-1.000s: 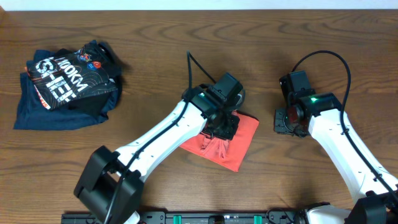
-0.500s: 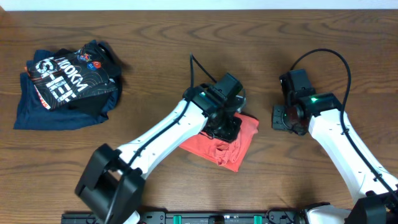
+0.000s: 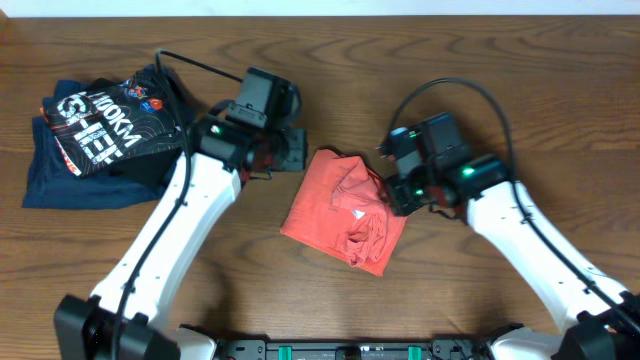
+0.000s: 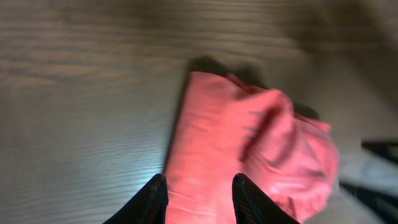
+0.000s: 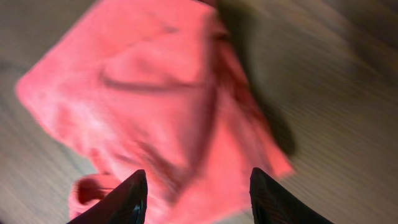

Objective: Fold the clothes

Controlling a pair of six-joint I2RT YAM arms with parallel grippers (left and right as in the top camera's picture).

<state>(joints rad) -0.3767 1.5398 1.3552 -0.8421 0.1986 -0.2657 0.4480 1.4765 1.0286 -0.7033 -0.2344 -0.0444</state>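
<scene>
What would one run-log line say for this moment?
coral-red shirt: folded, rumpled, on table | left fingers: open, by shirt's corner | right fingers: open, at shirt's right edge | navy garments: piled far left

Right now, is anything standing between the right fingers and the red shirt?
Nothing visible does. The right fingers hang open just above the red shirt, with only its own creased folds below them. The dark clothes pile lies far off to the left.

Shirt [image 3: 335,205] soft matt cloth; table [image 3: 560,60] smooth grained brown wood.
</scene>
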